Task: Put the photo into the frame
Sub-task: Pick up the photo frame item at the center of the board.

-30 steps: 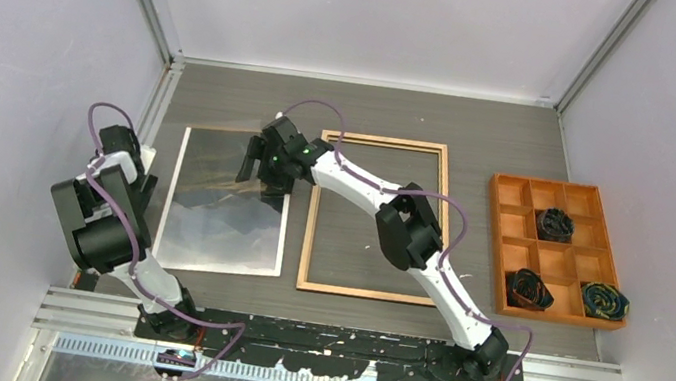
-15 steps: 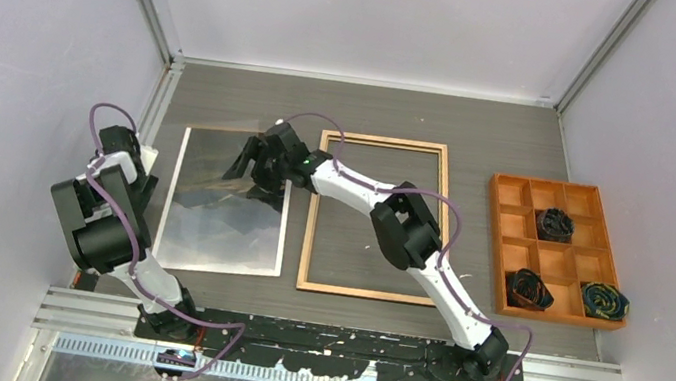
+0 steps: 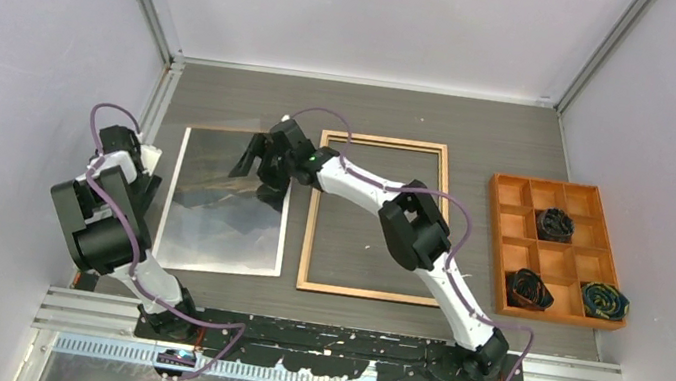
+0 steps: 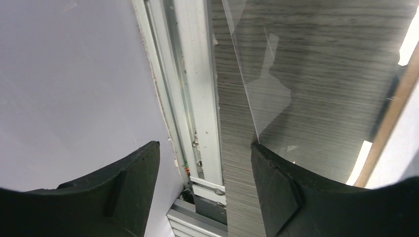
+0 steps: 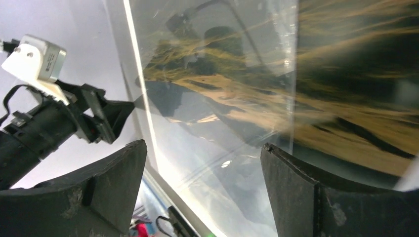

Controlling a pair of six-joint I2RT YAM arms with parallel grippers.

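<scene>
The photo [image 3: 223, 219] lies face up on the table at the left, a dark mountain landscape with a white border. It fills the right wrist view [image 5: 346, 98] with gold-brown streaks. The frame [image 3: 313, 207] lies to its right, light wood side up, with bare table showing inside it. My right gripper [image 3: 256, 158] hangs open over the photo's upper right part, holding nothing [image 5: 203, 145]. My left gripper [image 3: 144, 174] is open and empty at the photo's left edge, beside the rail [image 4: 205, 145].
A clear sheet [image 4: 306, 74] lies over the photo's upper left, and its edge shows in the right wrist view [image 5: 294, 74]. An orange compartment tray [image 3: 495, 236] with dark coiled items [image 3: 555, 223] stands at the right. An aluminium rail [image 4: 197, 74] and walls border the left.
My right gripper has shifted slightly right and back over the photo's top right corner. The left arm, the photo and the frame have not moved.
</scene>
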